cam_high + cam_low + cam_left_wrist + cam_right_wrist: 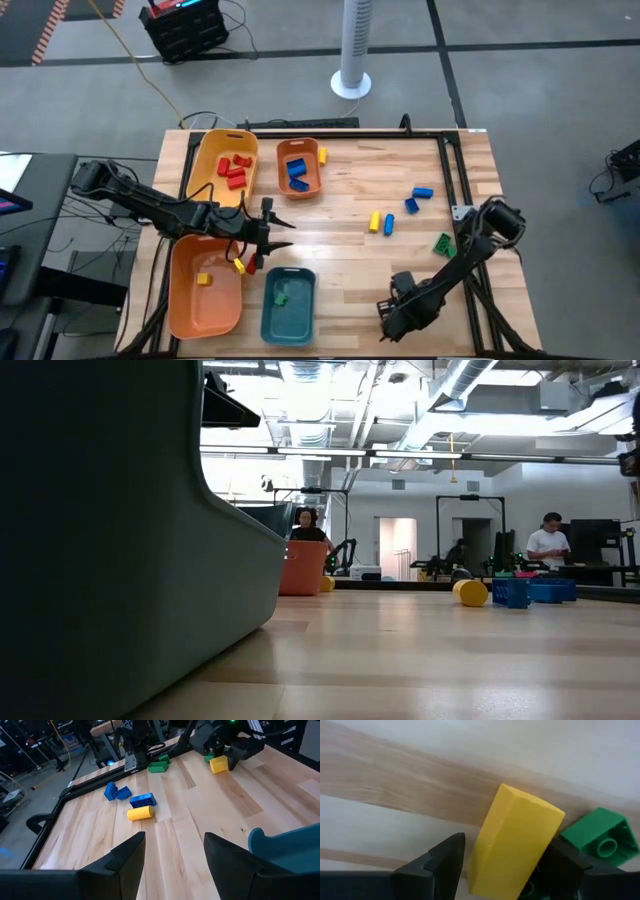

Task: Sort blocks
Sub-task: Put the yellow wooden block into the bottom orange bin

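Right hand is around yellow block beside green block.

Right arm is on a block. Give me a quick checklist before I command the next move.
1. Right gripper jaws on either side of the yellow block: ok.
2. Green block clear of that grasp: not ok, it sits right against the yellow block.
3. Yellow block lifted off the table: cannot tell.
4. Left gripper jaws open and empty: ok.
5. Large orange tray has free room: ok.
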